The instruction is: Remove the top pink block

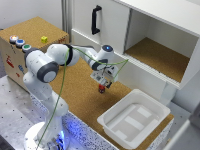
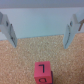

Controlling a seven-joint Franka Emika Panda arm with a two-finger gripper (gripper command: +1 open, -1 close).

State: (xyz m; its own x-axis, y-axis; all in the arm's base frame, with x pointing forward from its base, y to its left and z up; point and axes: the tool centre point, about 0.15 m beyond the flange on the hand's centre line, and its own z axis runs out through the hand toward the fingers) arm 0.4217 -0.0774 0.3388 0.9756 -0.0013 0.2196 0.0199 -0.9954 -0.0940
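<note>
Item: top pink block (image 2: 42, 73), a cube with no long axis, sits on the cork worktop (image 1: 80, 95) below your claw (image 1: 102, 88); two faces show dark marks. Claw: fingers (image 2: 9, 29) spread wide, holding nothing. Open cork all around the block. White bin (image 1: 134, 122) lies toward the exterior view's right; cabinet (image 1: 150, 40) stands behind.

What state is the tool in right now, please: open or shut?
Open: in the wrist view the tool shows its two fingers wide apart, with nothing between them; the pink block touches neither.
</note>
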